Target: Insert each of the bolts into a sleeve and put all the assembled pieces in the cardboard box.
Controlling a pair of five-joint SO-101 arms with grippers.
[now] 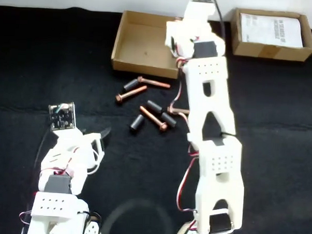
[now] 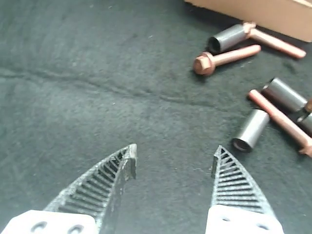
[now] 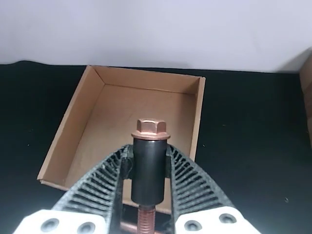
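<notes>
right gripper (image 3: 148, 152) clamped on a sleeve (image 3: 147, 175) with a bolt (image 3: 151, 127) through it, held above the edge of the cardboard box (image 3: 122, 109). my left gripper (image 2: 176, 150) hangs spread wide over the black mat (image 2: 73, 73), gripping nothing; loose bolts (image 2: 225, 57) and sleeves (image 2: 249, 130) lie just ahead.

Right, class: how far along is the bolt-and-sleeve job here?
Done: one assembled piece is made. In hand: the right jaws grip it by the cardboard box, which looks empty. Remaining: loose bolts and sleeves lie on the table; the left jaws are open and hold nothing.
</notes>
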